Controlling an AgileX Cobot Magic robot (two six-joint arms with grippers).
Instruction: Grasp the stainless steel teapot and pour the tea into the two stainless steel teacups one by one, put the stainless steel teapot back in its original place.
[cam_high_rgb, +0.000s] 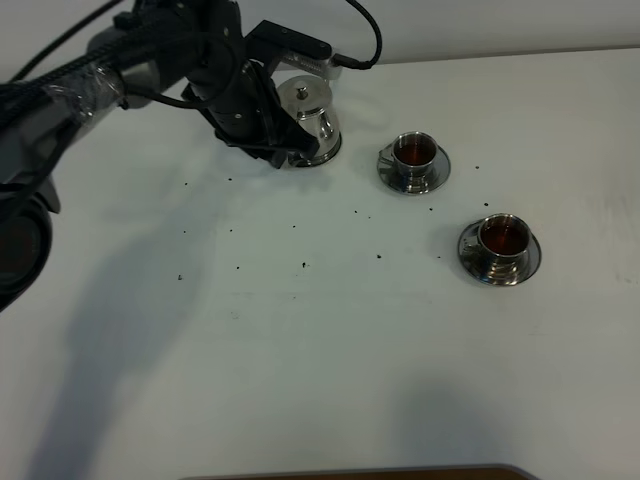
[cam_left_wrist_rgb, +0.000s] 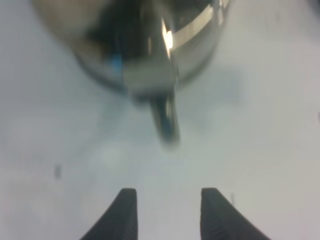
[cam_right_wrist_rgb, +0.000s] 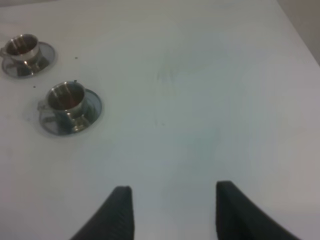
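Observation:
The stainless steel teapot (cam_high_rgb: 312, 122) stands upright at the back of the white table, lid closed. My left gripper (cam_high_rgb: 277, 152) sits just to its left, and in the left wrist view the left gripper (cam_left_wrist_rgb: 167, 210) is open, its fingers apart and a short way back from the teapot's (cam_left_wrist_rgb: 150, 45) loop handle (cam_left_wrist_rgb: 167, 120), with nothing between them. The two stainless steel teacups (cam_high_rgb: 413, 157) (cam_high_rgb: 503, 243) sit on saucers right of the pot, each holding dark tea. The right wrist view shows both teacups (cam_right_wrist_rgb: 22, 48) (cam_right_wrist_rgb: 67, 101) and my right gripper (cam_right_wrist_rgb: 172, 210) open over bare table, far from them.
Small dark specks (cam_high_rgb: 304, 264) are scattered on the white table in front of the pot and cups. A brown strip (cam_high_rgb: 350, 472) shows at the table's front edge. The left arm (cam_high_rgb: 90, 75) with its cables stretches in from the far left.

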